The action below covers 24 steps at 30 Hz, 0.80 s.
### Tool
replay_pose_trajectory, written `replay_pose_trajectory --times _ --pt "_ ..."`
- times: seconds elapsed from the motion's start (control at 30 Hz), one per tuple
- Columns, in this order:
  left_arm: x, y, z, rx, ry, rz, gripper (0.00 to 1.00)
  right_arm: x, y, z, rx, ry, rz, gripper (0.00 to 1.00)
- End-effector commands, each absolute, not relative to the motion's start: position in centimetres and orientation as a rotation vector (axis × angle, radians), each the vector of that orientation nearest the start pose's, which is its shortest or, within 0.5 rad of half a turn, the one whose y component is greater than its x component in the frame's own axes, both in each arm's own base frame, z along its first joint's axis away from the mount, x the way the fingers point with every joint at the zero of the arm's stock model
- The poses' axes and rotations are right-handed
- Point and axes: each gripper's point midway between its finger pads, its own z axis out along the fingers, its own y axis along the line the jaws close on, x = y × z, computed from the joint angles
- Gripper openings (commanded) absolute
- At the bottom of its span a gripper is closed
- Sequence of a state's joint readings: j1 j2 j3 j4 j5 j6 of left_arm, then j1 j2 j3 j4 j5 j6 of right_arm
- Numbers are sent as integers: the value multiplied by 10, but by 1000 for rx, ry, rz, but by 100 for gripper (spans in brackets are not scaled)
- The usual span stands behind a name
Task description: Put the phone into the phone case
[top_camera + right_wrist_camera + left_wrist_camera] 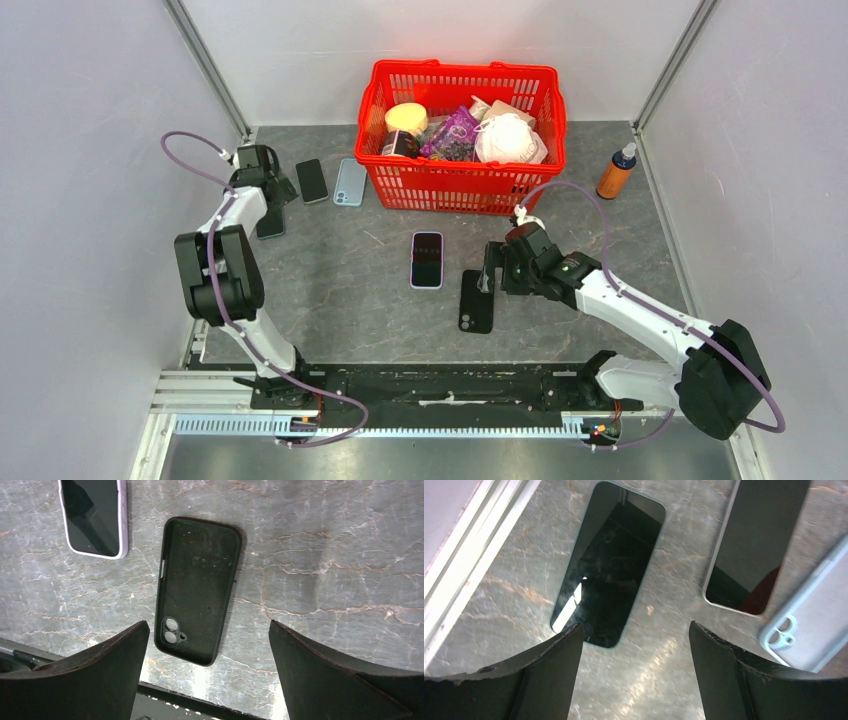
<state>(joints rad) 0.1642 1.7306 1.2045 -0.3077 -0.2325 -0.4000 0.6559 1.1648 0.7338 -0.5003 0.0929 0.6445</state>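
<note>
An empty black phone case (197, 587) lies open side up on the marble table, also in the top view (476, 301). My right gripper (208, 630) is open and empty, hovering by the case's far end. A phone with a lilac edge (427, 260) lies screen up just left of the case (95, 517). My left gripper (635, 630) is open and empty at the far left (280, 192), low over a dark phone with a greenish edge (609, 565). A second dark phone (749, 545) and a light blue case (809, 625) lie to its right.
A red basket (450, 185) holding a jar, a purple packet and a white mask stands at the back centre. An orange bottle (616, 172) stands at the back right. Grey walls close in the left and right sides. A black rail runs along the near edge.
</note>
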Motion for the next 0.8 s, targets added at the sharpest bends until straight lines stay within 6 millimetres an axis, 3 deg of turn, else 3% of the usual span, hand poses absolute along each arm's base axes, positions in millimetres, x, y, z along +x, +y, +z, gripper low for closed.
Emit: replay_pose_trajectory --times 0.0,0.17,0.4,0.77 --pt "450 112 86 -572 2341 213 84 231 198 104 -29 2488 518 97" --pt "446 135 65 -617 2382 236 84 230 198 103 -35 2487 521 97" --pt "439 149 44 -650 2429 239 85 229 200 103 -45 2488 534 97" --pt "441 146 32 -637 2485 161 85 229 200 106 -48 2482 541 97"
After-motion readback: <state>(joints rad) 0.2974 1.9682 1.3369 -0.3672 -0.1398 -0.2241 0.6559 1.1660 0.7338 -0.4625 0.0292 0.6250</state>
